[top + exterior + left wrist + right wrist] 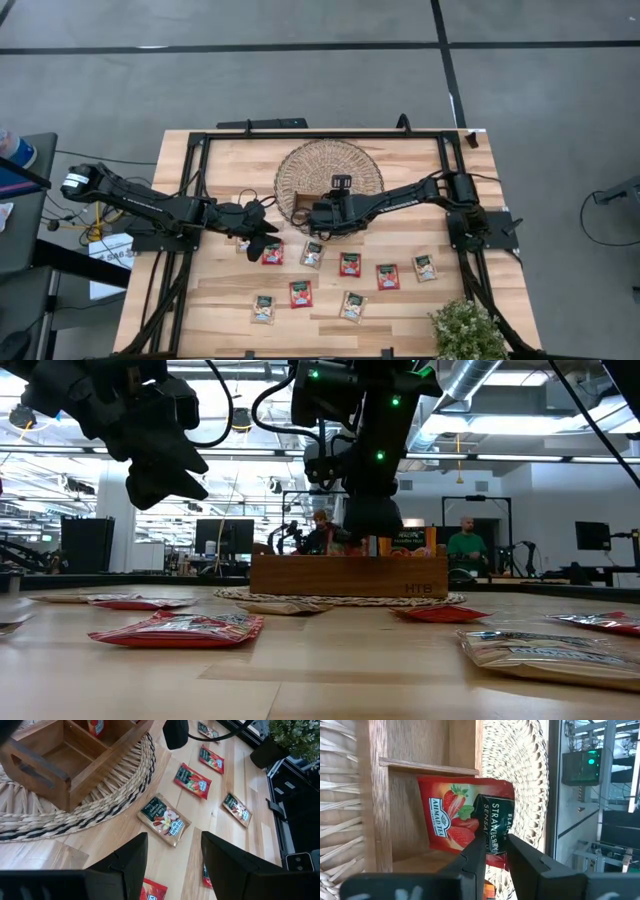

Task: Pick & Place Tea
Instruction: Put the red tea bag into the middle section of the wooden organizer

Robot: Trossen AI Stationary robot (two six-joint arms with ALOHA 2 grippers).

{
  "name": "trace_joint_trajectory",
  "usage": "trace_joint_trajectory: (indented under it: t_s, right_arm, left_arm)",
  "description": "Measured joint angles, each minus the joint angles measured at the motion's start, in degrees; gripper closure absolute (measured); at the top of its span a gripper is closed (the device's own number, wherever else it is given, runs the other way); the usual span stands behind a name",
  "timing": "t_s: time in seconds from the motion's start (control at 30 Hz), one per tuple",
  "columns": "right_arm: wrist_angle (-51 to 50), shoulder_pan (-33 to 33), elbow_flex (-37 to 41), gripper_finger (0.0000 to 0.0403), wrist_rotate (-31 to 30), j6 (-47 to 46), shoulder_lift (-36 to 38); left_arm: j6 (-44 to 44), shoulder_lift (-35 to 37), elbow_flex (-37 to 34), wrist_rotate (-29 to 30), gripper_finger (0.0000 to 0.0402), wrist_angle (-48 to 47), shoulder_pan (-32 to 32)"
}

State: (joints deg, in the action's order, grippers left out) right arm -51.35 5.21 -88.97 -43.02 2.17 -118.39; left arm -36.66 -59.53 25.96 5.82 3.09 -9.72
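A brown wooden tray [303, 193] stands on a round wicker mat [330, 170]. My right gripper [495, 856] hangs over one of its compartments [420, 750], shut on a red strawberry tea sachet [462, 815]. My left gripper [172, 865] hovers open above the table just left of the tray, holding nothing. Beyond its fingers, a pale sachet with a dark-green top [164, 820] lies flat on the wood. Several more sachets [349, 264] lie flat in loose rows toward the near edge. My right gripper pinches the red sachet between its two fingers at the dark-labelled edge [492, 840]. The fingers [476, 857] come slanting down from the table's right side. The sachet reaches from them into the tray's compartment; whether it touches the bottom I cannot tell.
A potted green plant [467, 330] stands at the near right corner. Black frame rails [320, 133] run along the table's far edge and both sides. Bare wood [220, 165] lies left of the mat. People and equipment show in the room behind.
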Motion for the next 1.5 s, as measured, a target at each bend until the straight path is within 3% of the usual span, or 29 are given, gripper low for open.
trace_joint_trajectory:
  t_s: [0.4, 0.63, 0.8, 0.9, 1.03, 1.13, 1.27, 1.5]
  right_arm:
    - [-0.8, 0.1, -0.1, 0.0324, 1.2, -0.1, 0.0]
    - [-11.7, 0.7, -6.3, 0.0306, 1.0, -0.6, 0.0]
    - [-26.1, 2.7, -16.3, 0.0309, 1.2, -6.5, 0.1]
    - [-33.8, 5.4, -21.7, 0.0311, 5.1, -7.1, 0.3]
    - [-38.5, 9.7, -23.0, 0.0311, 14.4, -7.1, 4.0]
    - [-38.1, 12.2, -21.8, 0.0312, 21.2, -8.6, 7.9]
    - [-38.6, 15.1, -16.5, 0.0312, 22.5, -13.1, 15.0]
    - [-31.0, 17.7, 2.6, 0.0312, 32.8, -24.1, 30.1]
  left_arm:
    - [0.4, 0.0, 0.0, 0.0, 0.0224, 0.0, 0.0]
    - [0.4, 0.0, 0.0, 0.0, 0.0224, 0.0, 0.0]
    - [0.1, 0.0, 0.0, -0.6, 0.0224, 0.0, 0.0]
    - [0.0, 0.0, 0.0, -2.4, 0.0224, 0.0, 0.0]
    - [-0.3, 0.0, 0.0, -5.6, 0.0224, 0.0, 0.0]
    - [-0.4, 0.0, 0.0, -8.7, 0.0224, 0.6, 0.0]
    - [-2.9, 0.0, 0.0, -10.9, 0.0224, 1.9, 0.0]
    - [-5.2, 0.0, 1.5, -11.3, 0.0224, 3.5, -0.1]
